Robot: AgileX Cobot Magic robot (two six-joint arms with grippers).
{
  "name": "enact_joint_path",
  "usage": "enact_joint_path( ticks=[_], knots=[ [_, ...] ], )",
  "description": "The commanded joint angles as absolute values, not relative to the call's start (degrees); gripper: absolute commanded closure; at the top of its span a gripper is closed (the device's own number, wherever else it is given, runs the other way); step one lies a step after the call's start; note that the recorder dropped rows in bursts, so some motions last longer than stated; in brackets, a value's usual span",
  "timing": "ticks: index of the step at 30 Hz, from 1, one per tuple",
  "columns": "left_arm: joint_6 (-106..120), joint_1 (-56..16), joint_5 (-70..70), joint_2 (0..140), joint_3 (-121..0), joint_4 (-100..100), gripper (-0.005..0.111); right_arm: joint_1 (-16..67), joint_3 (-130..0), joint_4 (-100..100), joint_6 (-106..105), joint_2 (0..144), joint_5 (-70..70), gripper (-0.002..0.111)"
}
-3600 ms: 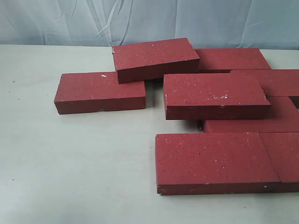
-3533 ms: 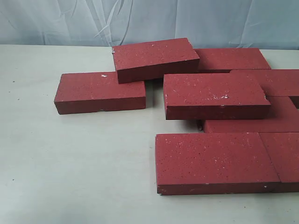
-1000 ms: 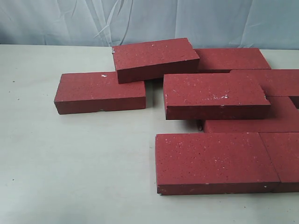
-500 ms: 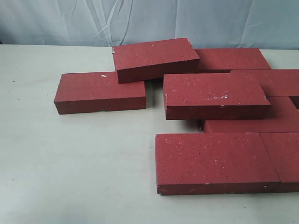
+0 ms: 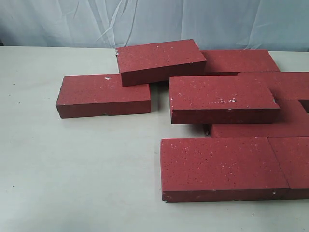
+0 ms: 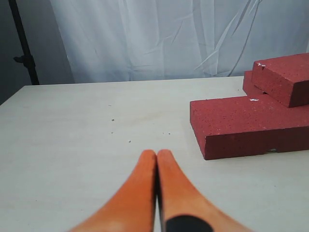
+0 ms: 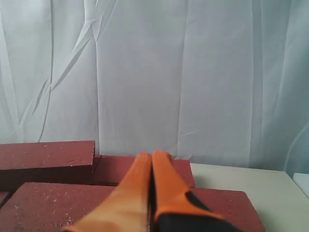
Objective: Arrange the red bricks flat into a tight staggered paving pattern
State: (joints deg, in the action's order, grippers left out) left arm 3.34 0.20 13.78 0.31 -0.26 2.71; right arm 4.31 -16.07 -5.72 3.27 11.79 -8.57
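Note:
Several red bricks lie loosely on the pale table [image 5: 72, 169]. One brick [image 5: 104, 94] lies flat at the left. Another brick [image 5: 159, 60] rests tilted behind it, propped on others. A third brick [image 5: 222, 99] sits raised on the bricks at the right. A flat brick [image 5: 222, 166] lies at the front, touching its neighbour [image 5: 294, 162]. Neither gripper shows in the exterior view. My left gripper [image 6: 157, 153] is shut and empty over bare table, short of a brick [image 6: 246, 123]. My right gripper [image 7: 152, 155] is shut and empty above a brick [image 7: 58, 205].
A white cloth backdrop [image 5: 154, 21] hangs behind the table. A dark stand pole [image 6: 21, 43] rises beyond the table's far corner in the left wrist view. The table's front left part holds no bricks.

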Motion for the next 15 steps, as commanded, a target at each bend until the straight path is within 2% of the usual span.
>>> enact_joint_path(
  ticks=[1,5,15],
  knots=[
    [3.1,0.4,13.7,0.0,0.0,2.7,0.107,4.1,-22.0,-5.9,3.0,21.0,-13.9,0.109],
    [3.1,0.4,13.7,0.0,0.0,2.7,0.107,4.1,-25.8,-5.9,3.0,30.7,-14.4,0.109],
    [3.1,0.4,13.7,0.0,0.0,2.7,0.107,4.1,-26.8,-1.8,3.0,36.6,-5.8,0.109]
  ],
)
